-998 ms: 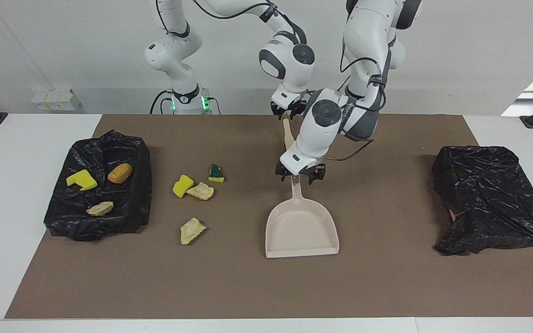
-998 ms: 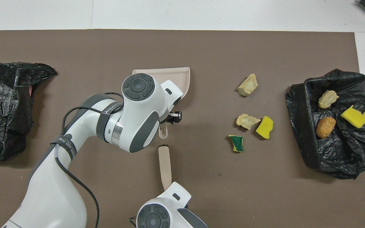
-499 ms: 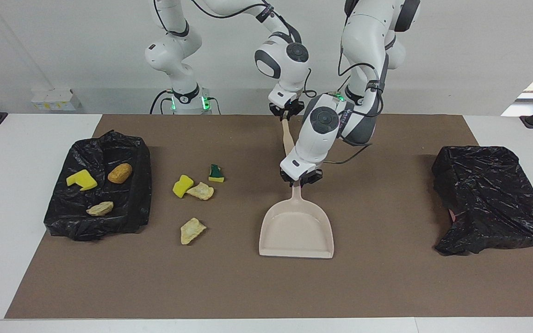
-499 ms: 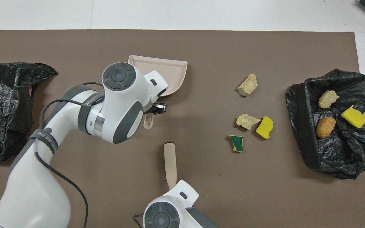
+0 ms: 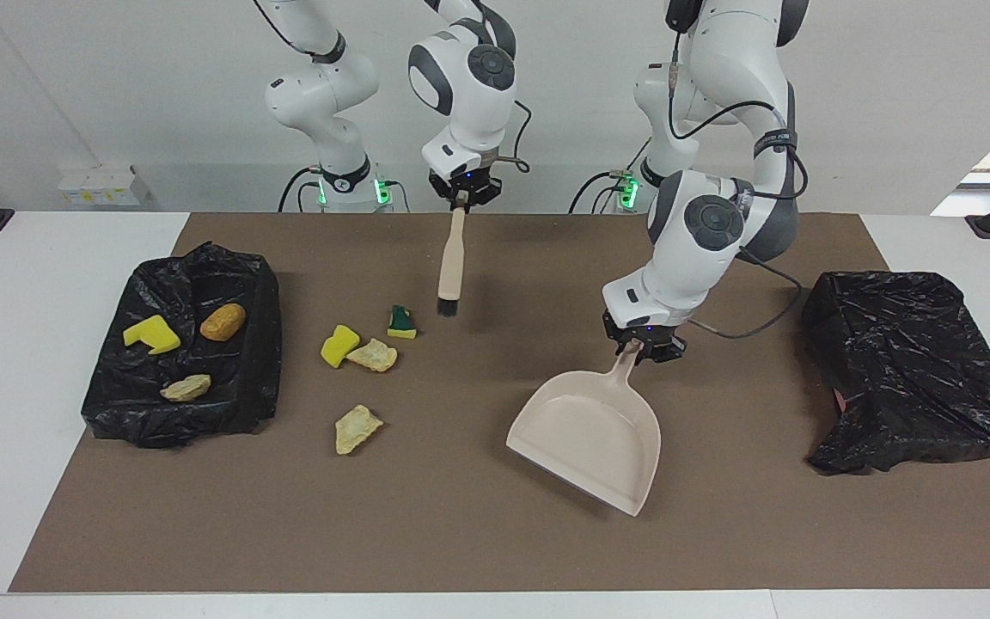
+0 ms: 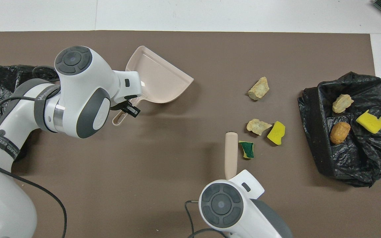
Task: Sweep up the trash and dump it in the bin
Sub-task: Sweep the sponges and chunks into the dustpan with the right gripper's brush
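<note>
My left gripper (image 5: 643, 346) is shut on the handle of the beige dustpan (image 5: 589, 434), which hangs tilted just over the mat's middle, its mouth turned toward the scraps. From my right gripper (image 5: 463, 193), shut on the handle's top, the brush (image 5: 450, 258) hangs with its black bristles beside the green-topped sponge (image 5: 401, 322). Loose trash on the mat: a yellow sponge bit (image 5: 339, 346), the green-topped sponge and two beige lumps (image 5: 372, 354) (image 5: 357, 428). The black-lined bin (image 5: 246, 378) at the right arm's end holds a yellow sponge (image 5: 151, 335), a bread-like piece (image 5: 223, 321) and a beige lump (image 5: 186, 388).
A second crumpled black bag (image 5: 907, 370) lies at the left arm's end of the brown mat (image 5: 461, 533). From overhead the dustpan (image 6: 157, 81) and brush handle (image 6: 231, 158) show, with the scraps between them and the bin (image 6: 313, 132).
The left gripper closed on the dustpan handle, lifted it, turned it and carried it toward the left arm's end. The right gripper rose and carried the brush toward the green-topped sponge.
</note>
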`<state>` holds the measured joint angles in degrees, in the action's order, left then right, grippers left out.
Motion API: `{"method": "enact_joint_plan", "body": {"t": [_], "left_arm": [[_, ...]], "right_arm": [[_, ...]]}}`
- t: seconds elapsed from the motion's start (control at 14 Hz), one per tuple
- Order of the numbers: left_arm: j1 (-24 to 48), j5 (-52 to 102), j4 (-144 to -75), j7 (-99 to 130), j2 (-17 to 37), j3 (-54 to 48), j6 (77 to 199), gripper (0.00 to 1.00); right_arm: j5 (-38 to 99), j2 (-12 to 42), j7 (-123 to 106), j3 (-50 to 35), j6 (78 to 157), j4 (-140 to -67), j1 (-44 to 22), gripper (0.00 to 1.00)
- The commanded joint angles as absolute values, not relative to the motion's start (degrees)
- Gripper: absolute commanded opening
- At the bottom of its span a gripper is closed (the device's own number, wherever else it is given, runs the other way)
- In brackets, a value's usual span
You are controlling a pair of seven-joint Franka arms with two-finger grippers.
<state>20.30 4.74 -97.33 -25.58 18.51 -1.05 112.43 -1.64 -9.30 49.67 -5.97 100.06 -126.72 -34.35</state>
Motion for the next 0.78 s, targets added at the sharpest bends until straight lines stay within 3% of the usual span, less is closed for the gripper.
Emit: {"method": "enact_joint_plan", "body": {"t": [0.0, 0.21, 0.43, 0.71], "left_arm": [[20.21, 4.04, -98.79, -40.20, 16.53, -1.23, 110.83, 0.00], [21.52, 3.78, -100.10, -54.99, 15.65, -1.32, 110.74, 0.00], [28.37, -2.28, -105.36, -54.06, 12.23, -1.32, 111.35, 0.00], [31.90, -2.81, -107.49, -43.27, 11.78, -1.32, 110.39, 0.00]], "right_arm": [[-5.79, -9.41, 51.77, -6.68, 99.49, -128.50, -28.50, 0.00], [-7.82, -8.00, 48.71, -6.85, 100.98, -129.37, -19.37, 0.00], [-8.35, -7.82, 40.20, -6.86, 101.16, -130.95, -11.10, 0.00], [-7.30, -6.77, 27.45, -7.03, 100.72, -131.13, -7.73, 0.00]]}}
